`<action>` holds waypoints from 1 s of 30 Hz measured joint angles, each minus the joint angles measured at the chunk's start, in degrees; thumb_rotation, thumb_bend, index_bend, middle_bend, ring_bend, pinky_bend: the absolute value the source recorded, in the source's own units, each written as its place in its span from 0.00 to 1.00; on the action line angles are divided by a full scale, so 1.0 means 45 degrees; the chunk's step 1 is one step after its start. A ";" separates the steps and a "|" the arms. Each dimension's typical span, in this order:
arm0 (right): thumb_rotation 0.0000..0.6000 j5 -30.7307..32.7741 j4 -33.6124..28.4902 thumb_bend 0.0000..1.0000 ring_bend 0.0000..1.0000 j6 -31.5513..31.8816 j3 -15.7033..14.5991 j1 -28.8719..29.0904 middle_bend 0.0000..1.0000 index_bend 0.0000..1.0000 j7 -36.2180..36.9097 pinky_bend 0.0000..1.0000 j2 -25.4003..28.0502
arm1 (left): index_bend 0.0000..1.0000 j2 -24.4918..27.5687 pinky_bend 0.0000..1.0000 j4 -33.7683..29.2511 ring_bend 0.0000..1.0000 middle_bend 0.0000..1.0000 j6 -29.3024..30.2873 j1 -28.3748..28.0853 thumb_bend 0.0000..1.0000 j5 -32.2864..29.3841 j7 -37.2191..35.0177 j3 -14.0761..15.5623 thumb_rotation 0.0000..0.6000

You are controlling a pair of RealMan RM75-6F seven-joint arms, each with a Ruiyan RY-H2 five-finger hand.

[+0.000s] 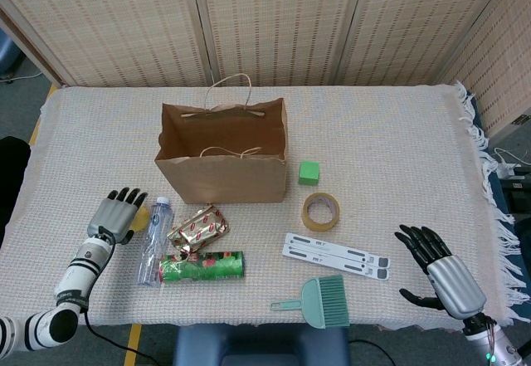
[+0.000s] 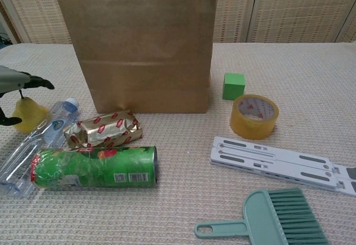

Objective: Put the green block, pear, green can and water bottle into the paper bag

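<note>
With the left hand (image 1: 116, 214) spread empty over the pear (image 2: 28, 113), close around its body, avoiding the adjacent water bottle (image 1: 153, 241); right hand (image 1: 440, 273) idles open.

matt brown paper bag (image 2: 139, 45); clear plastic water bottle (image 2: 33, 145); woven tablecloth (image 2: 311, 89).
</note>
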 measured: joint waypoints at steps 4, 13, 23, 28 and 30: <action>1.00 0.0081 -0.0044 0.07 0.00 -0.0078 0.0012 0.0016 0.00 0.00 0.0007 0.02 0.0011 | 0.00 -0.0121 0.15 0.0238 0.00 0.00 -0.0277 -0.0186 0.37 -0.0408 0.0129 0.0132 1.00; 1.00 0.0163 -0.0107 0.07 0.00 -0.0201 0.0016 0.0050 0.00 0.00 -0.0022 0.02 0.0037 | 0.00 -0.0531 0.19 0.0944 0.00 0.00 -0.0780 -0.0448 0.37 -0.0855 0.0017 0.0380 1.00; 1.00 0.0230 -0.0167 0.07 0.00 -0.0314 0.0016 0.0079 0.00 0.00 -0.0042 0.02 0.0058 | 0.44 -0.1049 0.62 0.1697 0.39 0.39 -0.0999 -0.0794 0.49 -0.1190 0.0369 0.0839 1.00; 1.00 0.0248 -0.0186 0.07 0.00 -0.0314 0.0027 0.0081 0.00 0.00 -0.0027 0.02 0.0073 | 0.58 -0.1049 0.76 0.1713 0.58 0.60 -0.0677 -0.0805 0.55 -0.1202 0.0451 0.0930 1.00; 1.00 0.0245 -0.0183 0.07 0.00 -0.0311 0.0022 0.0079 0.00 0.00 -0.0018 0.02 0.0079 | 0.59 -0.0975 0.76 0.1646 0.58 0.61 -0.0407 -0.0748 0.56 -0.1079 0.0359 0.0897 1.00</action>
